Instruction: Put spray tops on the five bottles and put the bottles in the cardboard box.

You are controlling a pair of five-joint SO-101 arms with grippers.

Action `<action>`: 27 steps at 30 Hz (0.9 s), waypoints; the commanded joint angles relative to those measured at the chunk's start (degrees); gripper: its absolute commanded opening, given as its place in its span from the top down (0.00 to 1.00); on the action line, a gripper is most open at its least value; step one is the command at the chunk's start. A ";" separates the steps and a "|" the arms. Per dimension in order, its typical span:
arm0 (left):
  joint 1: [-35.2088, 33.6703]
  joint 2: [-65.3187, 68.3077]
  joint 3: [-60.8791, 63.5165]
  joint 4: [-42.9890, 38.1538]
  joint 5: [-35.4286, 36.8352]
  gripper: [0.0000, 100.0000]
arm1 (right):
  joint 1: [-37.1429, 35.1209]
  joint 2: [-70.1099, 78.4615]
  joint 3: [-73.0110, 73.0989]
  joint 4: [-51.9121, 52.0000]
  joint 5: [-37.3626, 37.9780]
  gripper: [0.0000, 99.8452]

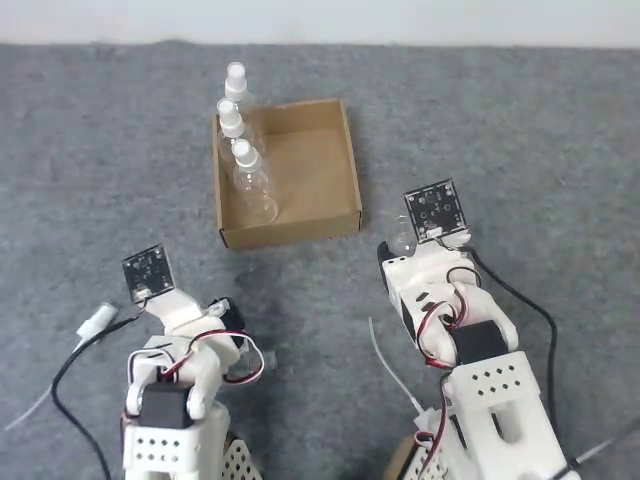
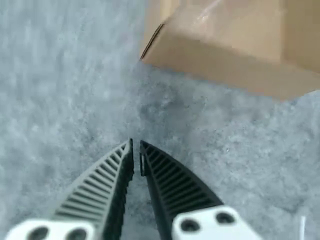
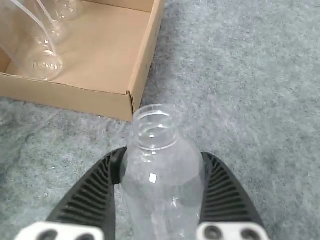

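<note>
The cardboard box (image 1: 300,170) lies on the grey carpet ahead of both arms. Three clear bottles with white spray tops (image 1: 243,153) stand in a row along its left wall; their bases (image 3: 42,57) appear in the right wrist view. My right gripper (image 3: 161,159) is shut on a clear bottle (image 3: 159,170) with an open, topless neck, just short of the box's near right corner (image 3: 131,102). Low over bare carpet, my left gripper (image 2: 136,146) is shut with nothing in it, a little before the box's near wall (image 2: 225,60). A loose spray top (image 1: 100,320) lies left of the left arm.
A thin white dip tube (image 1: 385,362) lies on the carpet between the two arms. The loose spray top's own tube (image 1: 35,408) trails toward the lower left. Open carpet (image 1: 520,140) stretches to the right of the box.
</note>
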 commanded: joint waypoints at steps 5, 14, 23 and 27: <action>-0.44 -1.14 -5.93 -0.35 -19.52 0.97 | 0.66 -2.07 -0.53 -1.45 0.00 0.92; -8.79 -1.14 -13.85 -0.53 -23.74 0.98 | 0.66 -2.07 -0.53 -1.45 0.00 0.92; -9.23 -1.14 -19.12 -2.37 -25.93 0.97 | 0.92 -2.07 -0.53 -1.45 0.00 0.92; -9.23 -1.14 -20.53 -2.46 -39.91 0.97 | 0.92 -2.07 -0.53 -1.45 0.00 0.92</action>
